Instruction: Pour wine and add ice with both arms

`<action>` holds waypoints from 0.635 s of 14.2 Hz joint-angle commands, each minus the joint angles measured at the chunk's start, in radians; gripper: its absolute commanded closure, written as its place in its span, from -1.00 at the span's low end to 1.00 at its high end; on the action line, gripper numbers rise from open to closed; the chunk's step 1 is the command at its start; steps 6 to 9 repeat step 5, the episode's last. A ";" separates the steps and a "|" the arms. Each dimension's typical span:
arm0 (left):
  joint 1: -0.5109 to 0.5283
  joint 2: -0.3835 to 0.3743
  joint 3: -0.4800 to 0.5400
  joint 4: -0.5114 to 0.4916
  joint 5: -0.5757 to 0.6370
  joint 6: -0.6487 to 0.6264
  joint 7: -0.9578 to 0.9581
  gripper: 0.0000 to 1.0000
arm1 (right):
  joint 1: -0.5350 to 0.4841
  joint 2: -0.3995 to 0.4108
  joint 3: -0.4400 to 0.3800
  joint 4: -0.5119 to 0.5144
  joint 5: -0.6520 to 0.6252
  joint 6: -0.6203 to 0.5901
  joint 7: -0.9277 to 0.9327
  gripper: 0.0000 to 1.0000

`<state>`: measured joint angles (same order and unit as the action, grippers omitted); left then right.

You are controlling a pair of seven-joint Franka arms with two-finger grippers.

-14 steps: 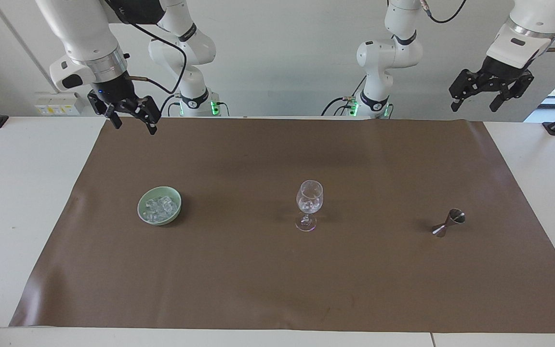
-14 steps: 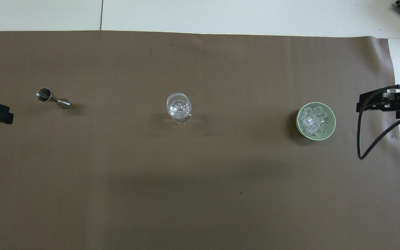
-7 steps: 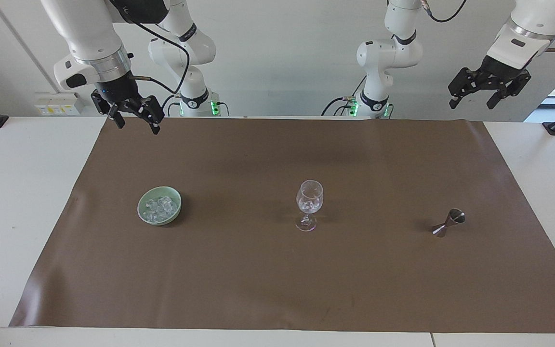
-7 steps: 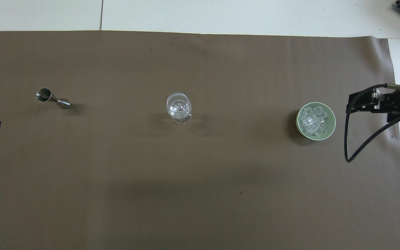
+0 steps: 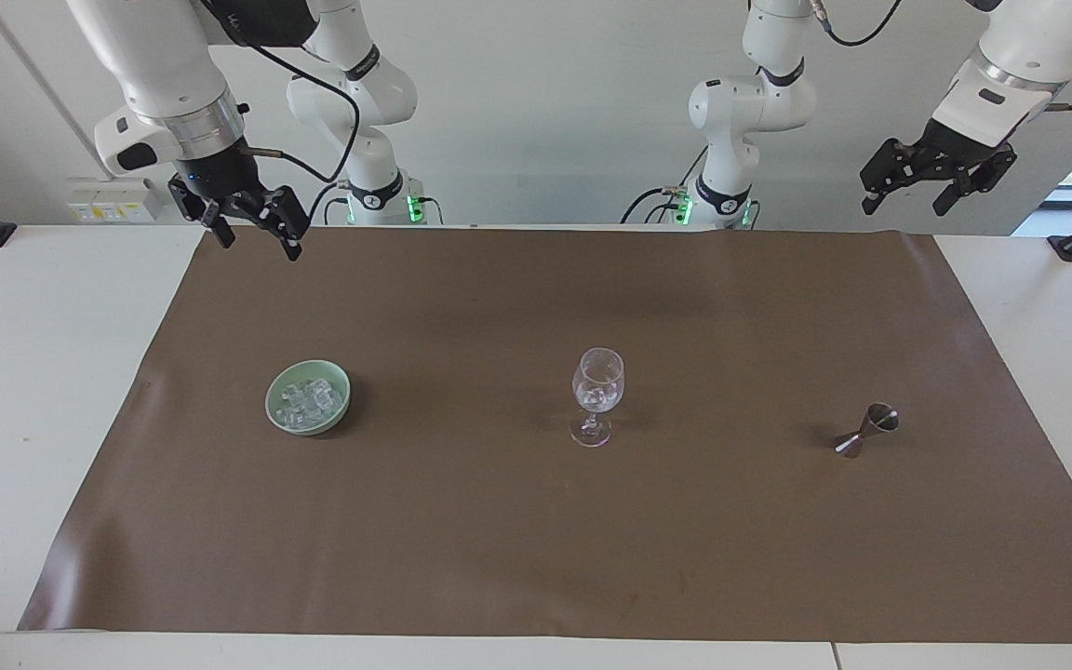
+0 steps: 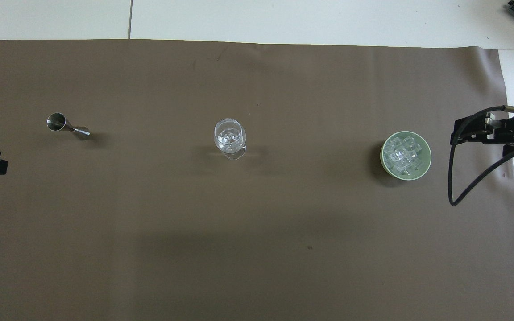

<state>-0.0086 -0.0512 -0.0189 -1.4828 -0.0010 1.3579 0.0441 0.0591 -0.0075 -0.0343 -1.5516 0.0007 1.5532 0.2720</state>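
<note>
1. We see our right claw (image 5: 252,223) raised over the brown mat (image 5: 536,521), at the right arm's end of the surface. Its fingers stand wide apart and carry nothing.

2. Our left claw (image 5: 936,181) hangs high over the left arm's end of the surface. It too is spread wide and empty.

3. The ice (image 5: 311,402) lies heaped in a pale green bowl (image 5: 277,398) on the mat, toward the right arm's end. We judge it sits there so the right claw can come down on it without crossing the middle.

4. The stemmed wine glass (image 5: 597,395) stands upright mid-mat, between bowl and jigger, within reach of both arms. A few clear cubes seem to lie in it already; we cannot tell whether it holds any liquid.

5. A steel jigger (image 5: 868,431) stands upright toward the left arm's end, well apart from the glass, so pouring falls naturally to the left arm.

6. With both claws empty and high, we judge the arms to be between steps.
</note>
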 commanded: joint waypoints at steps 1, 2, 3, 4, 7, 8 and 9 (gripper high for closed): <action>-0.004 -0.029 0.007 -0.034 -0.013 0.020 0.013 -1.00 | -0.010 0.000 0.004 0.004 0.021 -0.013 0.007 -1.00; -0.005 -0.027 0.007 -0.031 -0.013 0.023 0.014 -1.00 | -0.010 0.000 0.004 0.004 0.021 -0.013 0.007 -1.00; -0.005 -0.029 0.007 -0.033 -0.013 0.023 0.014 -1.00 | -0.010 0.000 0.004 0.004 0.021 -0.013 0.007 -1.00; -0.005 -0.029 0.007 -0.036 -0.013 0.026 0.014 -1.00 | -0.010 0.000 0.004 0.004 0.021 -0.013 0.007 -1.00; -0.004 -0.029 0.007 -0.034 -0.013 0.033 0.014 -1.00 | -0.010 0.000 0.004 0.004 0.021 -0.013 0.007 -1.00; -0.004 -0.029 0.007 -0.034 -0.013 0.033 0.014 -1.00 | -0.010 0.000 0.004 0.004 0.021 -0.013 0.007 -1.00; -0.004 -0.029 0.007 -0.034 -0.013 0.033 0.014 -1.00 | -0.010 0.000 0.004 0.004 0.021 -0.013 0.007 -1.00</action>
